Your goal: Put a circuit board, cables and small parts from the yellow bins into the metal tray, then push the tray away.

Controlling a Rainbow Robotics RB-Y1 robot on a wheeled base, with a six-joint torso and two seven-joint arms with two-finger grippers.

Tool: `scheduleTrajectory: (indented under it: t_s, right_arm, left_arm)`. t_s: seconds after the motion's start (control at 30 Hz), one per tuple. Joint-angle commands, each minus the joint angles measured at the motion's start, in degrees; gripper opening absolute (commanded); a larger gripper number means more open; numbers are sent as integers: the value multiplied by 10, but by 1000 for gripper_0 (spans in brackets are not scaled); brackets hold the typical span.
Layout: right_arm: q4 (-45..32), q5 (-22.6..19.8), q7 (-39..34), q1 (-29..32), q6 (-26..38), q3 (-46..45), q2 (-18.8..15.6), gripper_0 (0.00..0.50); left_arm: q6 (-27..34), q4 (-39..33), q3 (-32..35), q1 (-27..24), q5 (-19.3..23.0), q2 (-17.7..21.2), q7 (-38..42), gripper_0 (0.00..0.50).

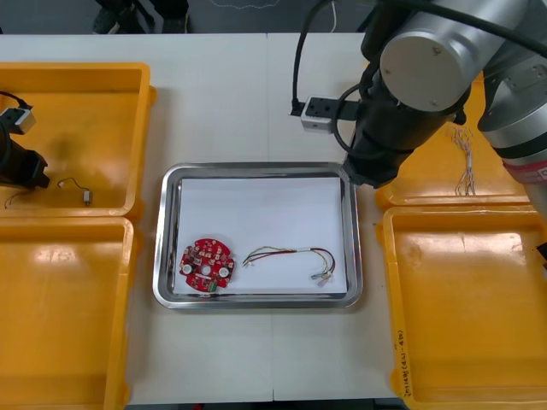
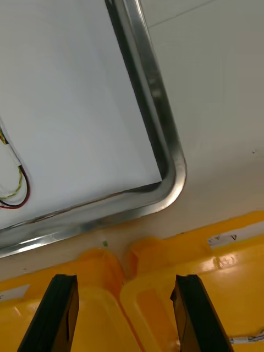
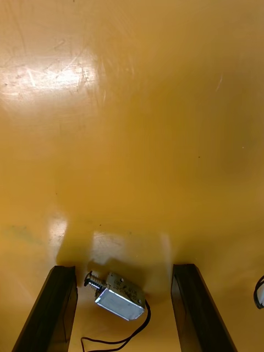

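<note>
While left end effector [image 3: 124,272] straddles small metal part [image 3: 118,297], right end effector [image 2: 125,286] moves near metal tray [image 2: 165,137] | both open, empty | risk: skewed part twists free

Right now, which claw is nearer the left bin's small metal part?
Left. The left claw stands open astride the small metal part; the right claw moves above the right bins, beside the metal tray.

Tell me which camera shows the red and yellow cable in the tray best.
Front view: the whole red and yellow cable lies in the metal tray beside the circuit board. The right wrist view catches one loop of it; the left wrist view faces the floor of a yellow bin.
</note>
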Motion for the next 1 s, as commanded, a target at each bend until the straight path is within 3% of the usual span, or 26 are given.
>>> scheduleTrajectory:
  t_s: [0.03, 0.2, 0.3, 0.33, 0.37, 0.4, 0.8, 1.0]
  right_arm:
    - [-11, -14, -30, -39, 4, -44, -43, 500]
    - [1, -24, -35, -39, 4, -63, -67, 500]
    - [19, -28, -35, -39, 4, -79, -78, 500]
    - [27, -30, -35, -39, 4, -86, -82, 500]
    - [35, -32, -35, -39, 4, -92, -85, 500]
    - [39, -32, -34, -39, 4, -94, -88, 500]
    - [113, -27, -31, -39, 1, -124, -119, 500]
    - [149, -18, -30, -39, -13, -139, -130, 500]
  left_arm:
    - [-3, 2, -7, -15, -9, -18, 28, 500]
    - [-3, 2, -7, -13, -10, -18, 27, 500]
    - [-2, 2, -7, -12, -10, -19, 27, 294]
    - [3, 2, -7, -12, -11, -19, 26, 122]
    - [7, 2, -6, -12, -12, -18, 26, 32]
    - [9, 2, -7, -12, -13, -18, 26, 11]
    - [21, -2, 9, -16, -15, -18, 26, 0]
    - [91, -63, 54, -15, -20, -18, 28, 0]
